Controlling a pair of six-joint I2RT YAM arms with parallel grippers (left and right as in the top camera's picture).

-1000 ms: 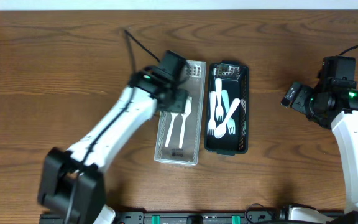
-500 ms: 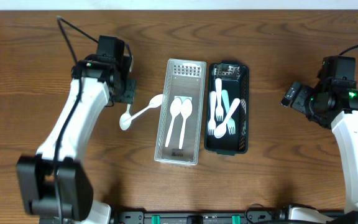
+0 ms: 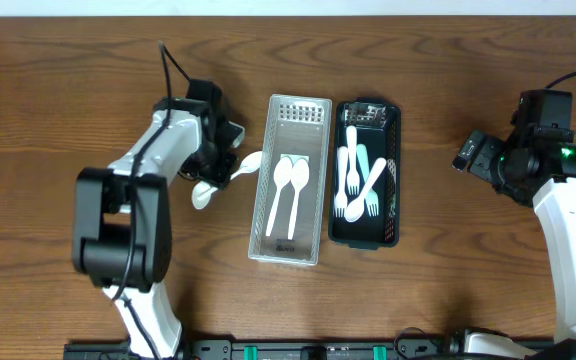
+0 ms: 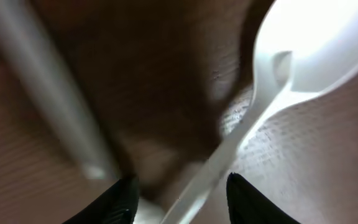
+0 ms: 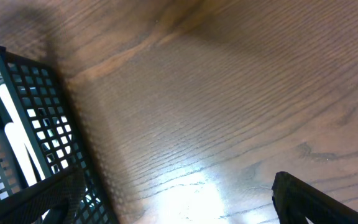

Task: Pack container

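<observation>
Left gripper [image 4: 178, 198] low over the table [image 3: 88, 80], fingers spread either side of a white plastic spoon [image 4: 309, 43] handle, not clamped. The spoon lies on the wood just left of the white perforated tray [image 3: 301, 110], a second spoon [image 3: 201, 195] beside it. Tray holds two white spoons [image 3: 290, 180]. The black mesh basket [image 3: 396, 180] just to its right holds white forks [image 3: 353, 190] and a teal piece. Right gripper [image 3: 471, 152] sits well to the right, fingers apart, holding nothing.

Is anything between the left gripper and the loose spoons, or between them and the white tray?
Nothing visible. The left gripper sits right over the loose spoons, which lie on bare wood beside the white tray.
</observation>
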